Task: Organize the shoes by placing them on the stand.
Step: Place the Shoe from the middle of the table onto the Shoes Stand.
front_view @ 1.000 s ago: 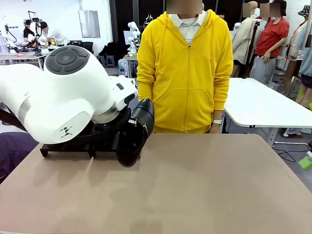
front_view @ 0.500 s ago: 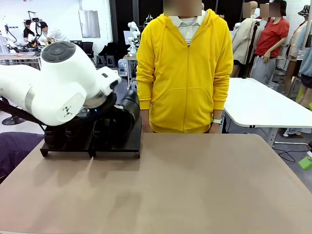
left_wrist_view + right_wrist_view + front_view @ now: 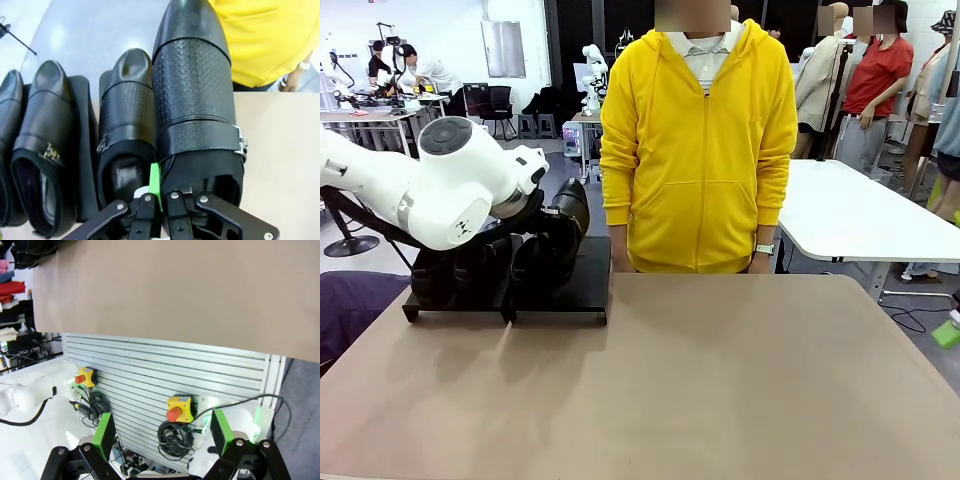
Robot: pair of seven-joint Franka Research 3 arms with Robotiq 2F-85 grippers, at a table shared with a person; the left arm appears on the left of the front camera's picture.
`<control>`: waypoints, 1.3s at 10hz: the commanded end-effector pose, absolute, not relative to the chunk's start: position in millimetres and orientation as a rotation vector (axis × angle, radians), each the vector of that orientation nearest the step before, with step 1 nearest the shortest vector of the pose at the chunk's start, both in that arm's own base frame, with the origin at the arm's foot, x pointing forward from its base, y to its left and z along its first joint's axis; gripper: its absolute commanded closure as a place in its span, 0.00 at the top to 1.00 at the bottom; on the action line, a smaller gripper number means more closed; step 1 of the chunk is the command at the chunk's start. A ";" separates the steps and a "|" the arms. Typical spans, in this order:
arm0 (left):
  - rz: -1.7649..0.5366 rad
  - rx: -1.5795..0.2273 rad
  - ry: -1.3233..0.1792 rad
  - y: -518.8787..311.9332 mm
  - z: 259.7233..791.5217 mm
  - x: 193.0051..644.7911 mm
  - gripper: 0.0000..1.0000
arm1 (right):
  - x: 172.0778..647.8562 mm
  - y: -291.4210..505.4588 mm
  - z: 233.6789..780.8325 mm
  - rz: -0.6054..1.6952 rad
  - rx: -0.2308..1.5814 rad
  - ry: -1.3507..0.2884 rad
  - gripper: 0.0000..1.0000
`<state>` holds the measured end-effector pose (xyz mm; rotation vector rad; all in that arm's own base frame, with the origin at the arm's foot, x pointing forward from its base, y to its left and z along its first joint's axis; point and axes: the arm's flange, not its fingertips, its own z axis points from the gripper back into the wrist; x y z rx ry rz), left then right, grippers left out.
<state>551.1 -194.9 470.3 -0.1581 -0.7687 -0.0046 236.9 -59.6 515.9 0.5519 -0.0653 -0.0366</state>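
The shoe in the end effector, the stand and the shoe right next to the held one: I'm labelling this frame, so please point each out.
held shoe point(image 3: 192, 95): left wrist view, textured upper.
stand point(image 3: 582, 296): front view, bare right panel.
neighbouring shoe point(image 3: 127, 105): left wrist view, textured upper.

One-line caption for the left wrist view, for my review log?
Left gripper shut on the fourth shoe's heel rim, held beside three shoes on the stand.

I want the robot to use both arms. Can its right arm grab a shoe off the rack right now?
Probably not soon. The right gripper is open but hangs off the table's near edge, far from the stand, and the left gripper, shut on the last shoe, crowds that spot.
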 end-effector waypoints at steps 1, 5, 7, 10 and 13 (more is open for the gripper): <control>-0.011 -0.153 -0.788 -218.6 460.5 568.4 0.00 | 237.1 -59.8 517.3 -0.015 0.575 -0.075 1.00; 0.023 -0.198 -0.708 -230.8 436.8 586.4 0.00 | 237.1 -59.8 517.3 -0.015 0.575 -0.075 1.00; 0.071 -0.189 -0.683 -230.4 430.8 590.0 0.00 | 237.1 -59.8 517.3 -0.015 0.575 -0.075 1.00; 0.084 -0.186 -0.687 -231.5 429.5 591.3 0.00 | 237.1 -59.8 517.3 -0.015 0.575 -0.075 1.00; 0.068 -0.185 -0.695 -234.0 431.3 588.3 1.00 | 237.1 -59.8 517.3 -0.015 0.575 -0.075 1.00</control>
